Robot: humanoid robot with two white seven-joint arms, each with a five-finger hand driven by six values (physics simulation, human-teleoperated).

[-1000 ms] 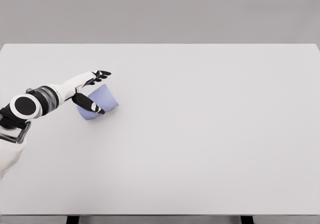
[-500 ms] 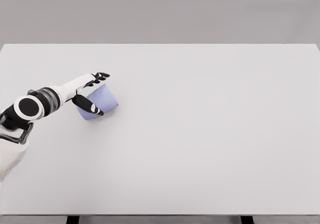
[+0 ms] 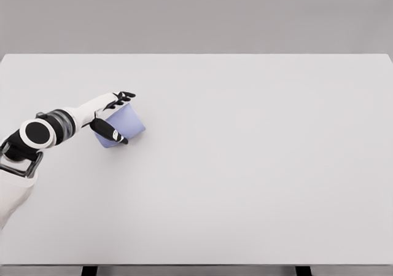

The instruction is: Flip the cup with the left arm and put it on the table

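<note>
A lavender cup [image 3: 132,122] lies tilted on its side on the white table [image 3: 245,165], at the left. My left hand [image 3: 126,118] reaches in from the lower left and is around the cup. Its black fingers [image 3: 123,96] rest along the cup's upper edge, and the thumb [image 3: 110,131] crosses the cup's near side. The hand is not yet shut on the cup, which still touches the table. The cup's left end is hidden behind the palm. The right arm does not show.
The table's far edge [image 3: 196,55] runs across the top of the view and its near edge [image 3: 196,264] runs along the bottom. The left forearm [image 3: 58,123] angles over the table's left side.
The left elbow has dropped a little and the fingers have settled closer onto the cup's top edge. The cup has barely shifted.
</note>
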